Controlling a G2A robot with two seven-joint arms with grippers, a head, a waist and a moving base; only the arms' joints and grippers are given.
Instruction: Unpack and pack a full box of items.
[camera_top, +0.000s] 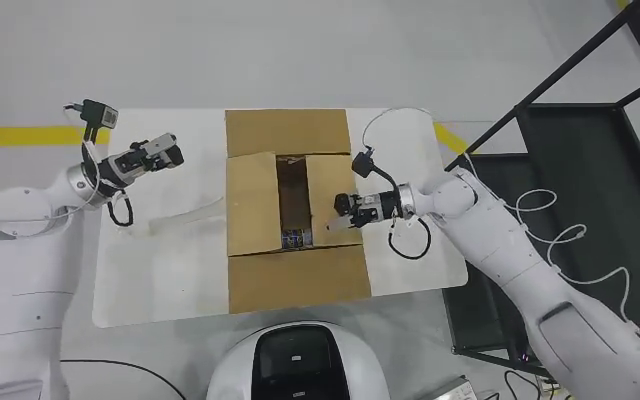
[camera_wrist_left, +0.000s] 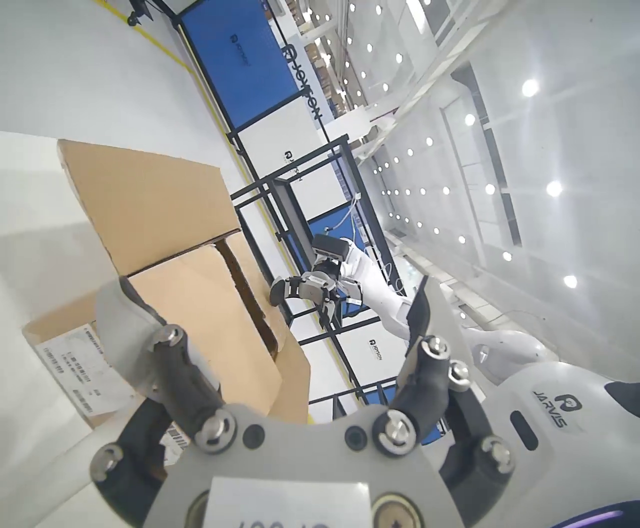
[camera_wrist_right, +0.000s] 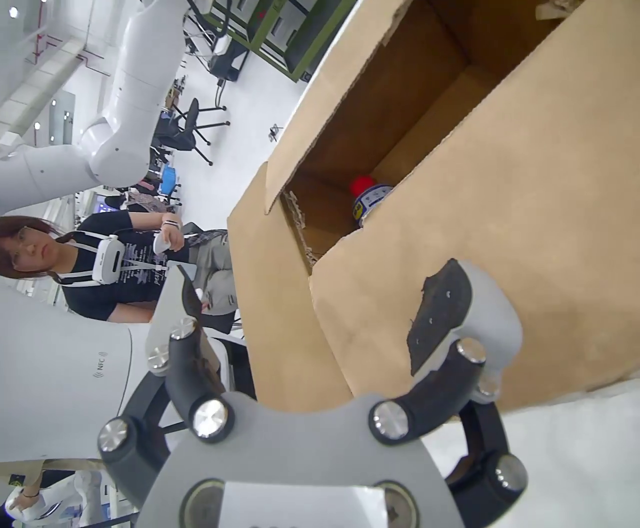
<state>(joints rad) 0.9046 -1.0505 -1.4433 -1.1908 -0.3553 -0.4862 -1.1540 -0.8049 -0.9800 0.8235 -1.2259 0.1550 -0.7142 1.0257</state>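
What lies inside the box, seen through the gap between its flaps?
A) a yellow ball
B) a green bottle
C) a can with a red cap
C: the right wrist view shows a can with a red cap inside the box.

The box (camera_top: 287, 132) was matt brown corrugated cardboard, the table (camera_top: 160, 285) smooth matt white, the bottle cap (camera_wrist_right: 361, 185) glossy red plastic.
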